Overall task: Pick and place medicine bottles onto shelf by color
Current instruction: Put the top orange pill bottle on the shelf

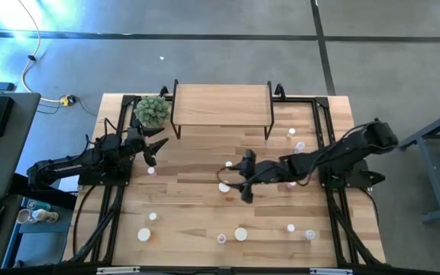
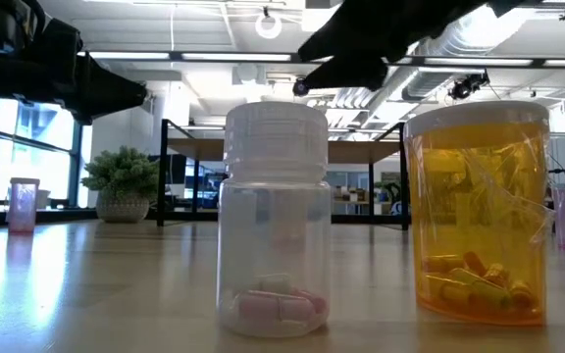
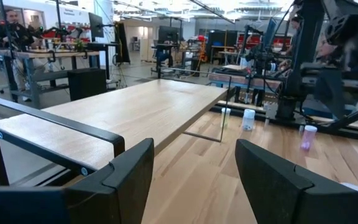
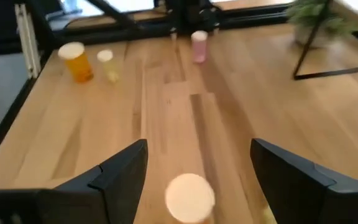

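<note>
The shelf (image 1: 221,103), a low stand with a light wooden top and black legs, is at the table's far middle. Small white-capped medicine bottles are scattered over the table. Among them are a pink one (image 1: 153,171), two near the middle (image 1: 224,187) (image 1: 230,163) and several along the near edge (image 1: 241,234). My right gripper (image 1: 237,180) reaches over the table's middle, open and slanting down. The white cap of one bottle (image 4: 190,198) shows below and between its fingers, untouched. My left gripper (image 1: 153,149) hovers open at the left, level, facing the shelf top (image 3: 117,112).
A potted plant (image 1: 152,111) sits at the shelf's left end. Black rails (image 1: 323,130) run along the table's left and right sides. Close to the low camera are a clear bottle (image 2: 275,221) and an orange one (image 2: 479,211). Two more bottles (image 1: 292,133) are right of the shelf.
</note>
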Controlling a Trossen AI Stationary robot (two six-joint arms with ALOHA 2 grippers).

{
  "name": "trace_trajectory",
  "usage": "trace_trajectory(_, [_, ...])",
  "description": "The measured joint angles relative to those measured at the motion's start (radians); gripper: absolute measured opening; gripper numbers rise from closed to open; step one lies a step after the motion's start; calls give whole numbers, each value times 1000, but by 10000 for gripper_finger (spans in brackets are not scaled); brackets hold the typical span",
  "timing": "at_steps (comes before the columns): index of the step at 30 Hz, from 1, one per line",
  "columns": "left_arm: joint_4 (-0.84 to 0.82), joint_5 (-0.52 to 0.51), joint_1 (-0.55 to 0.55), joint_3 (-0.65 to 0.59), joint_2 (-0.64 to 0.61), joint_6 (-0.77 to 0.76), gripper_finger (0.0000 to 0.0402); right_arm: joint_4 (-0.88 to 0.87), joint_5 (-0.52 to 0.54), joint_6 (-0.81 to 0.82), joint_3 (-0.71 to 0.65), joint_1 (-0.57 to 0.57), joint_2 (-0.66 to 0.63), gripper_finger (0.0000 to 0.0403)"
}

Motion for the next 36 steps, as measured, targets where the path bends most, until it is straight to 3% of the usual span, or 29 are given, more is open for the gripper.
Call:
trace_trajectory(11, [-17,3,0,0,0,-1,216,-167,-46,10,153,-12,177,275])
trace_trajectory(36, [-15,0,0,0,0,0,216,-165,-108,85,156,-34,286,275])
